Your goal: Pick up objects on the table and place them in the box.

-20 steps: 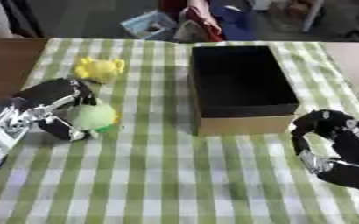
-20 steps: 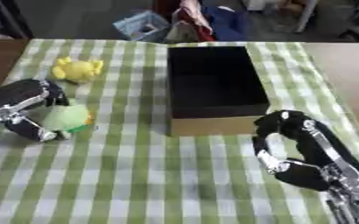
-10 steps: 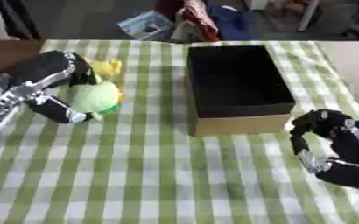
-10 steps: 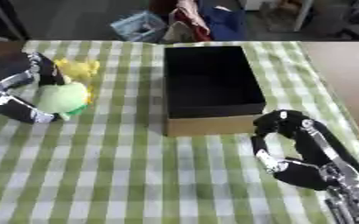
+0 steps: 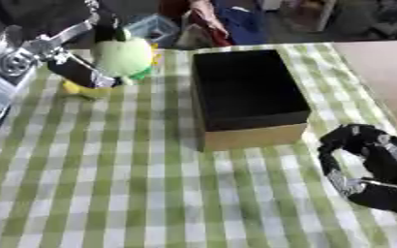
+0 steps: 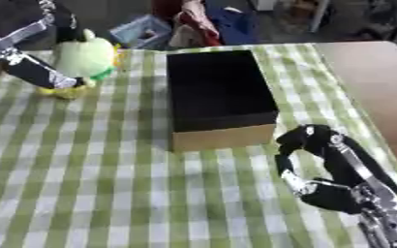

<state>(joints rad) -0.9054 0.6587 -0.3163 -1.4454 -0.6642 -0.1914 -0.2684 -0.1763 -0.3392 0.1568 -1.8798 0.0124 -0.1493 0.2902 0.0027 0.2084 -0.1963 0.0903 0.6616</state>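
Observation:
My left hand [image 5: 73, 68] is shut on a pale green plush toy [image 5: 124, 57] and holds it up in the air over the table's far left, left of the box. A yellow plush toy [image 5: 83, 89] lies on the cloth just under that hand, mostly hidden by it. The black-lined cardboard box [image 5: 246, 94] stands open in the middle of the table, nothing visible inside it. My right hand [image 6: 325, 167] hovers at the lower right beside the box's near corner, its fingers curled and holding nothing.
The table wears a green and white checked cloth [image 5: 126, 189]. A bare brown tabletop [image 5: 380, 72] shows at the right. Beyond the far edge lie a blue basket [image 5: 155, 29] and heaped red and blue cloth [image 5: 227, 22].
My left hand has lifted the green plush toy off the cloth and carried it up and toward the box. The view has tilted. My right hand has stayed put.

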